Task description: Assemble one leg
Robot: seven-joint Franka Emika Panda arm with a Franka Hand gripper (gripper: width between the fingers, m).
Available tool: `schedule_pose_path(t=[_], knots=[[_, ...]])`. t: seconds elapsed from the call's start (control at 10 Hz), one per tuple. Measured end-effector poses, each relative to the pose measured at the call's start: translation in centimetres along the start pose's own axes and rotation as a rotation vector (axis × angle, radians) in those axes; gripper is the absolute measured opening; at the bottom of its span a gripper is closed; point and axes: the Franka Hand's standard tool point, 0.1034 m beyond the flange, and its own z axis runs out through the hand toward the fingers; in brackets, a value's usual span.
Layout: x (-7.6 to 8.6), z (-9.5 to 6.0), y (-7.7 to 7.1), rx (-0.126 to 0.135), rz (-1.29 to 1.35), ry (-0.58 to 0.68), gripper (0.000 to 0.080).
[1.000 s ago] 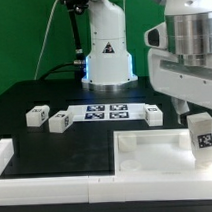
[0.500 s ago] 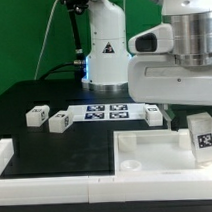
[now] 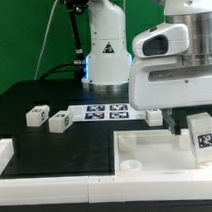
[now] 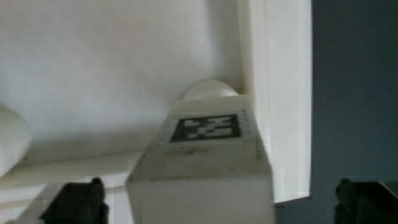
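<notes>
One leg [image 3: 203,138], a small white block with a black-and-white tag, stands upright at the near right corner of the large white tray-like part [image 3: 146,150]. My gripper [image 3: 195,120] hangs just above it and is open. In the wrist view the leg [image 4: 206,150] sits between my two dark fingertips [image 4: 79,204], with a gap on each side. Three more legs lie on the black table: two at the exterior view's left [image 3: 36,116] [image 3: 61,121] and one near the middle [image 3: 153,114].
The marker board [image 3: 106,112] lies flat behind the tray-like part. The robot's base [image 3: 105,54] stands at the back. A white raised border [image 3: 47,182] runs along the table's front and left edge.
My hand has turned about its axis. The upright leg has stayed in place at the corner.
</notes>
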Motion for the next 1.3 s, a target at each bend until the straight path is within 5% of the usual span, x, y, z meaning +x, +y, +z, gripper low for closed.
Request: schedule_pose_path(t=[0.1,0.3,0.4,0.5,0.7,1.3], knots=[[0.0,0.0,0.0,0.0,0.001,0.0,0.0649],[0.0,0.0,0.0,0.0,0.001,0.0,0.037],[0.0,0.0,-0.03,0.001,0.012,0.0,0.037],[-0.01,0.01,-0.04,0.001,0.046,0.0,0.029],[-0.03,0.02,-0.1,0.004,0.093,-0.001,0.029],[-0.07,0.16,-0.05,0.005,0.779,-0.005,0.029]])
